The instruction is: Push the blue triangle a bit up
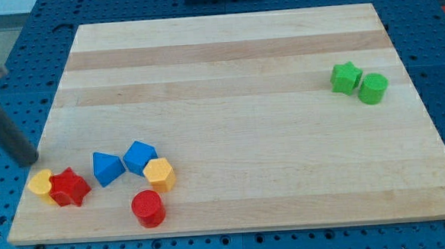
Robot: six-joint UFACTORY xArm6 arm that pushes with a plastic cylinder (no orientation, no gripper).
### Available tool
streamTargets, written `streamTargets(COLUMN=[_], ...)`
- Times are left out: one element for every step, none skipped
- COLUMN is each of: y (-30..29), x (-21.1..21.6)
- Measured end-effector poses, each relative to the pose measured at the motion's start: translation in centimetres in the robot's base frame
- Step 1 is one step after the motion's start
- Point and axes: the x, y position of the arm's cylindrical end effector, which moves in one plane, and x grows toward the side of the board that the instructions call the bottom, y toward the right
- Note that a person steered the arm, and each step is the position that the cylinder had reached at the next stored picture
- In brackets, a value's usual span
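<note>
The blue triangle (pixel 106 168) lies near the board's lower left. A blue cube (pixel 140 156) sits just to its right, touching a yellow hexagon (pixel 159 174). My rod comes in from the view's upper left, and my tip (pixel 30 159) rests at the board's left edge. The tip is left of the blue triangle, apart from it, and just above a yellow block (pixel 40 182). A red star (pixel 69 187) lies between the yellow block and the blue triangle.
A red cylinder (pixel 147 208) stands below the yellow hexagon near the bottom edge. A green star (pixel 345 78) and a green cylinder (pixel 372 88) sit together at the right. The wooden board (pixel 238 124) lies on a blue perforated table.
</note>
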Motion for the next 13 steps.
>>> streamTargets(y=[0.0,0.1,0.2,5.6,8.8,11.4,12.1,12.1,12.2,12.2,12.2,12.3,14.9], x=[3.5,7.0,8.7,9.0,7.4,6.0,5.4,5.1,1.4,1.2,2.1,6.2,6.0])
